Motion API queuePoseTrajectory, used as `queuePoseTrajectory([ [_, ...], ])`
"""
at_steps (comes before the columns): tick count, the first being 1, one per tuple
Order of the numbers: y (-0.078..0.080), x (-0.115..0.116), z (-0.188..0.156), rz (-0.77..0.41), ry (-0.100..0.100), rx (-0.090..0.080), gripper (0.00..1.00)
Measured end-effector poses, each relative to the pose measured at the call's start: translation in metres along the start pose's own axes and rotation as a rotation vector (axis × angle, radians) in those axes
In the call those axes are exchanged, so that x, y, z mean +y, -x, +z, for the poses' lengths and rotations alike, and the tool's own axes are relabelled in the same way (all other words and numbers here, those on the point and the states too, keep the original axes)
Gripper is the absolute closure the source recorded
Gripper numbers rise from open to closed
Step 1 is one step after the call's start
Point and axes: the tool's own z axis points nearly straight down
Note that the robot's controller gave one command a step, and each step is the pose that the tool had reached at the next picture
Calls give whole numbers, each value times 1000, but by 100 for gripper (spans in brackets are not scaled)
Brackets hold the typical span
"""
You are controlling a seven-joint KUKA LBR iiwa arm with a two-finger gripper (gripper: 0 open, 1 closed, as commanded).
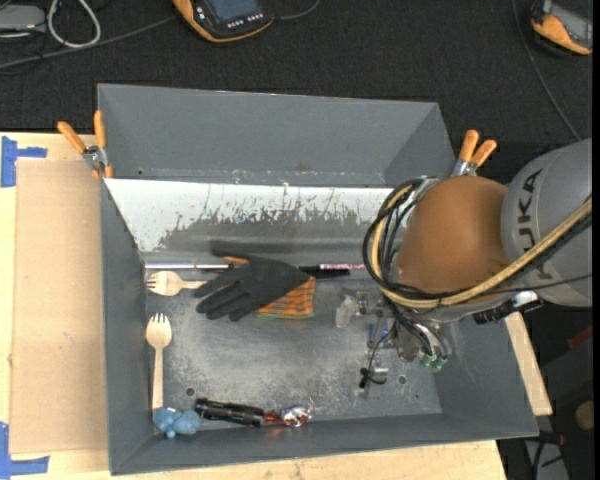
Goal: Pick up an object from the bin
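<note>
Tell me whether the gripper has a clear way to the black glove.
Probably yes: the gripper sits at the right of the bin, the black glove lies uncovered nearer the middle, with mostly bare floor between them.

Two pale forks, one fork (172,284) and another fork (158,343), lie farthest from the gripper (373,373). One black glove (248,288) lies between them and it, over one orange patterned piece (292,303). One blue toy (177,423), one black pen (230,413), one shiny foil scrap (298,418) and one pink-tipped stick (332,267) lie well apart from it — one small clear thing (348,309) lies nearest.
</note>
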Motion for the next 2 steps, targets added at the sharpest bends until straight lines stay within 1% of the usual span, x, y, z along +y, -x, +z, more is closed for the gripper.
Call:
queuePoseTrajectory([
  [1, 61, 5, -6, -44, 0, 0, 0],
  [2, 94, 32, -12, 5, 0, 6, 0],
])
